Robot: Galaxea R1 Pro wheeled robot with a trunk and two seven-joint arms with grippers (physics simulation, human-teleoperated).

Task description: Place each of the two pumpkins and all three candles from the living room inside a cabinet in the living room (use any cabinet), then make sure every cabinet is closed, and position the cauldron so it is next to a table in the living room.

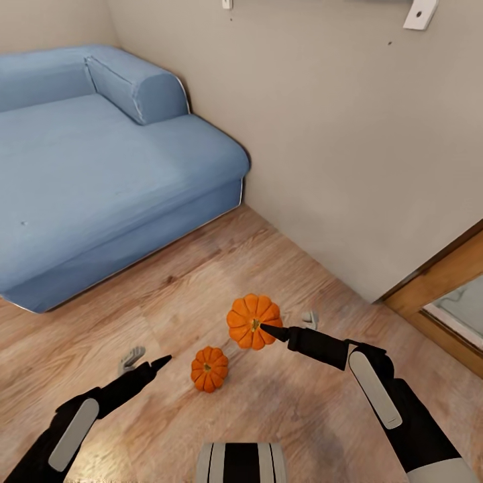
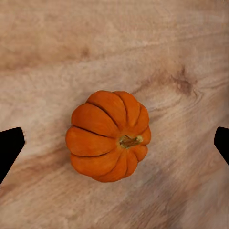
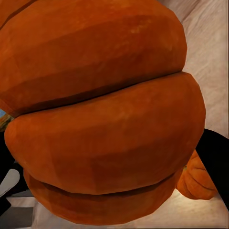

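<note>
Our right gripper clamps one pumpkin at centre frame; left gripper, jaws wide, hovers over the other pumpkin. An off-centre closure could roll it away.

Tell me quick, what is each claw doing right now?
Left gripper: open, holding nothing, above the smaller ribbed orange pumpkin on the wooden floor.
Right gripper: shut on the larger ribbed orange pumpkin.

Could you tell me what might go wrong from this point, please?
The right gripper holds one pumpkin above the wood floor; a slip could send it rolling. The left gripper hangs open over the second pumpkin, which looks roughly centred between the fingers, but closing might nudge it away.
</note>
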